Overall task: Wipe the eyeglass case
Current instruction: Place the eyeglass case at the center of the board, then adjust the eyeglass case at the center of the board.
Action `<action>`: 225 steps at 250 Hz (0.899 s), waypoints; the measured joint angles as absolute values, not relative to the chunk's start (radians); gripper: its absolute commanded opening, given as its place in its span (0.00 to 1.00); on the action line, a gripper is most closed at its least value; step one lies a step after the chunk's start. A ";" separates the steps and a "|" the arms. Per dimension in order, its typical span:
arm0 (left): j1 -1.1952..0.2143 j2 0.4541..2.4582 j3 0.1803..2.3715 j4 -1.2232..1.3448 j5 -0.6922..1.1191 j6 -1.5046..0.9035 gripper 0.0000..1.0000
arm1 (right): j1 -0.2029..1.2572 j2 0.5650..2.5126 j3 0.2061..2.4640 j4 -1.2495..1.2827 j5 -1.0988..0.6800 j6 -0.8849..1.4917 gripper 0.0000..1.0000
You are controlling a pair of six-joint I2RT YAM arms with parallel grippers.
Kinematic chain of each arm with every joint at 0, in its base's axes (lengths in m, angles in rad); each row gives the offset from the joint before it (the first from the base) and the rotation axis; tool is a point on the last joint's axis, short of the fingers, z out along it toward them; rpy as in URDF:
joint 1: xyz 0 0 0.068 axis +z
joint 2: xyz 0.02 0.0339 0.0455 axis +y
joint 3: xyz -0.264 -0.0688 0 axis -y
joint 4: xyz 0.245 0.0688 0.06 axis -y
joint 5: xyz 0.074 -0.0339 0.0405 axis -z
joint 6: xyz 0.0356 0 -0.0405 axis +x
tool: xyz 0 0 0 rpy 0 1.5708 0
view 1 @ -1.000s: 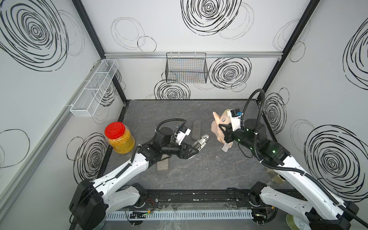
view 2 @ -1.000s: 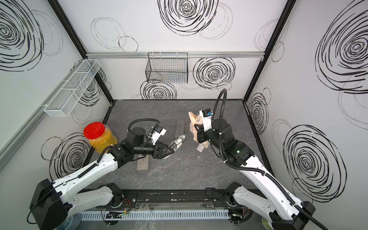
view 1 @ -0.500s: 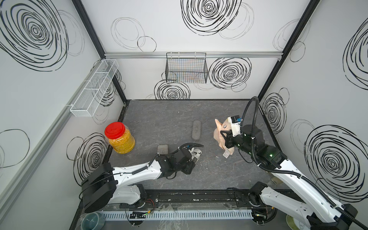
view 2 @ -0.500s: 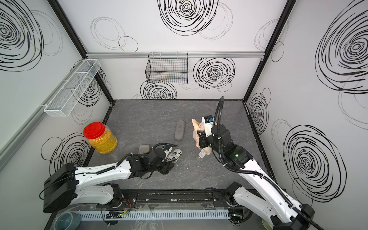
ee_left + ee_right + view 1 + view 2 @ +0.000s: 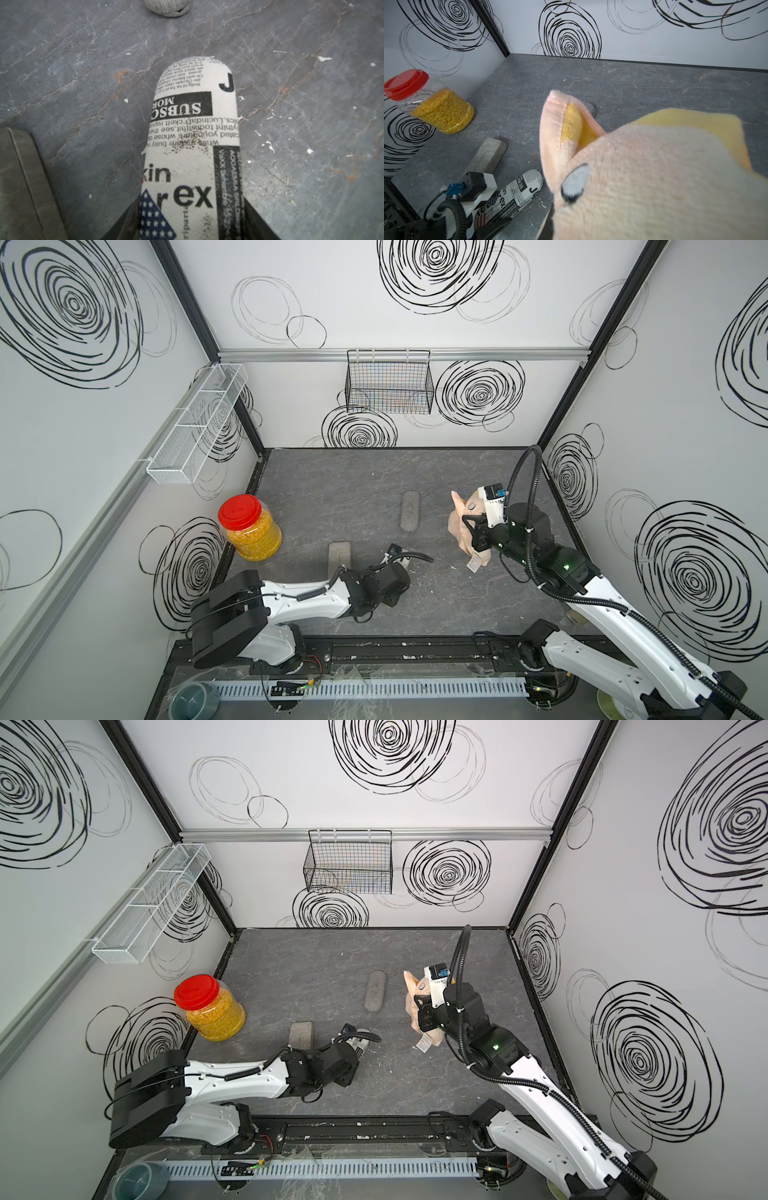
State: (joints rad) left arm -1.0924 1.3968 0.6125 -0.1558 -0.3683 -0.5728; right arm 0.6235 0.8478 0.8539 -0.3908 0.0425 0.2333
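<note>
Low in the middle of a top view, the left gripper pinches one end of the newsprint eyeglass case, seemingly steadying it, while right of centre the right gripper clamps a peach cloth, poised for wiping.

found at centre left of frame: jar. right of it, flat case; further right and higher, oval pouch; cloth right of pouch.
</note>
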 measured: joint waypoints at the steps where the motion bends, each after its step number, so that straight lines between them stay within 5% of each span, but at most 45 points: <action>1: -1.093 1.398 0.612 -0.155 -0.368 -0.573 0.63 | 0.623 0.847 0.854 -0.391 0.042 0.234 0.02; 128: -1.110 1.493 0.629 -0.136 -0.320 -0.584 0.79 | 0.608 0.843 0.854 -0.392 0.038 0.239 0.02; 225: -1.145 1.517 0.673 -0.051 -0.012 -0.569 0.80 | 0.599 0.837 0.833 -0.390 0.034 0.244 0.02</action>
State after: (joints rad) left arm -1.1446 1.5166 0.6731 -0.0509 -0.0120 -0.5686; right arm 0.5995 0.8371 0.8333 -0.3904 0.0341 0.2440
